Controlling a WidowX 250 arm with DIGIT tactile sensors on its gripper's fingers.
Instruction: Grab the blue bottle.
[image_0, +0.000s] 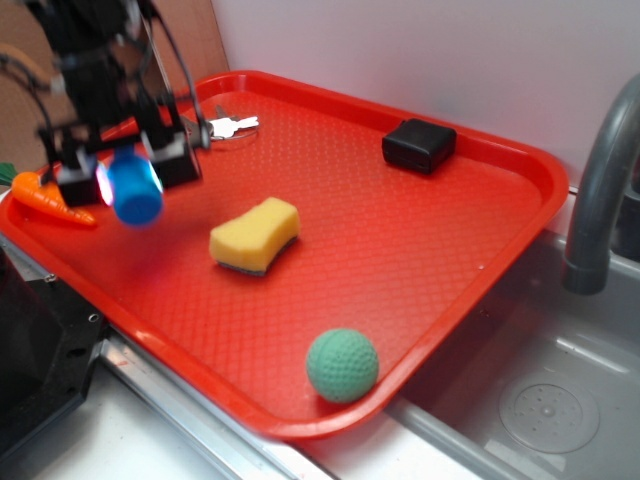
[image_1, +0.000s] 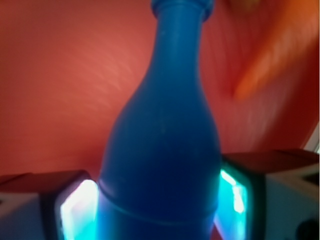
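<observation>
The blue bottle (image_0: 135, 188) hangs above the left part of the red tray (image_0: 420, 240), its round flat base facing the exterior camera. My gripper (image_0: 125, 172) is shut on it, one black finger on each side. In the wrist view the blue bottle (image_1: 162, 145) fills the middle, neck pointing away, and the pads (image_1: 77, 210) press its wide lower body from both sides. The gripper (image_1: 157, 210) holds it clear of the tray surface.
An orange carrot (image_0: 50, 200) lies at the tray's left edge, just left of the gripper. A yellow sponge (image_0: 255, 235), a green ball (image_0: 342, 365), a black box (image_0: 419, 145) and keys (image_0: 232, 126) sit on the tray. A grey faucet (image_0: 600, 190) stands right.
</observation>
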